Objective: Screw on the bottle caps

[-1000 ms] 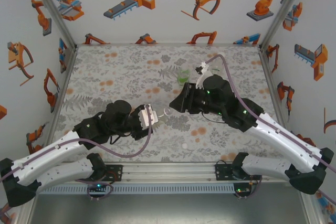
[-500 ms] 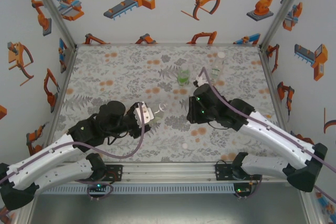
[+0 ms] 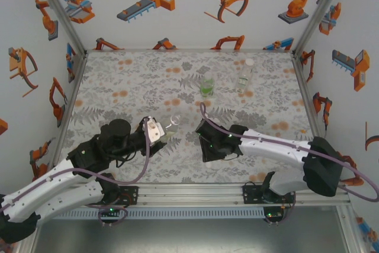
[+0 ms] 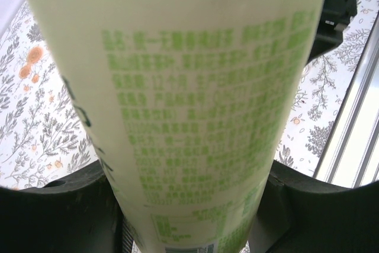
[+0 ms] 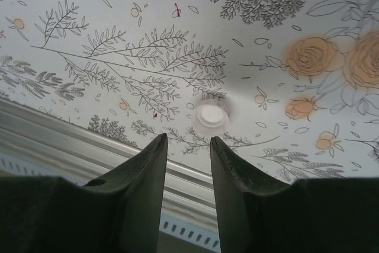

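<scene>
Yellowish bottle [image 4: 195, 87] held on the left, white cap [image 5: 211, 117] loose on the floral mat [image 5: 118, 57]
Left gripper [image 3: 155, 130] clamps the bottle near centre. The right gripper [image 5: 188, 143] has its fingers narrowly apart and empty, the cap just beyond their tips. A green bottle [image 3: 206, 87] and a colourless bottle [image 3: 245, 78] stand upright farther back.

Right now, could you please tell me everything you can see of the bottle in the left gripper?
The bottle is pale yellowish translucent plastic, printed with rows of small green text too blurred to read. The left gripper is shut on its body, with dark fingers pressed on both sides. From above, its clear neck end sticks out beyond the gripper toward the middle of the mat and seems uncapped. Whether it touches the mat I cannot tell.
</scene>
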Tool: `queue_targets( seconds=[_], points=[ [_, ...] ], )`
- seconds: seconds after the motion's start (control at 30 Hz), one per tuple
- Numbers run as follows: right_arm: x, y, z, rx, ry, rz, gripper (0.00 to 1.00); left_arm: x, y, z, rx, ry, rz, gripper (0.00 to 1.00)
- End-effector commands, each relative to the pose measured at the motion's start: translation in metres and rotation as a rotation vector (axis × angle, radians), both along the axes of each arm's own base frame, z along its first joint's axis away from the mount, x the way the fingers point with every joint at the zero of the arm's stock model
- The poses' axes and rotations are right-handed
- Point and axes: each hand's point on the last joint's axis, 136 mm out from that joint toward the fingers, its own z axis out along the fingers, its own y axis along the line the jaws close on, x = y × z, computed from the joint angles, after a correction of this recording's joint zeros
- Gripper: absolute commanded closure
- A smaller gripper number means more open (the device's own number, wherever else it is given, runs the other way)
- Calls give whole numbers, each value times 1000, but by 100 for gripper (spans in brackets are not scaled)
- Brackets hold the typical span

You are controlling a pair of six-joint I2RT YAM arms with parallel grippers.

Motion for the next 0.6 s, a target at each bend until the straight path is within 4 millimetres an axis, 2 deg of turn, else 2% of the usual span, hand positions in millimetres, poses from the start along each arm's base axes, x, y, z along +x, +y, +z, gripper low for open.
queue_targets(
  seconds=[0.0, 0.23, 0.57],
  points=[
    [0, 3, -9, -22, -4, -12, 62, 1, -1, 3, -28, 7, 10, 100],
    [-1, -5, -22, -107, 4, 1, 59, 1, -3, 0, -17, 12, 5, 100],
    [-1, -3, -31, -135, 18, 19, 58, 2, -8, -2, -9, 14, -6, 100]
  ],
)
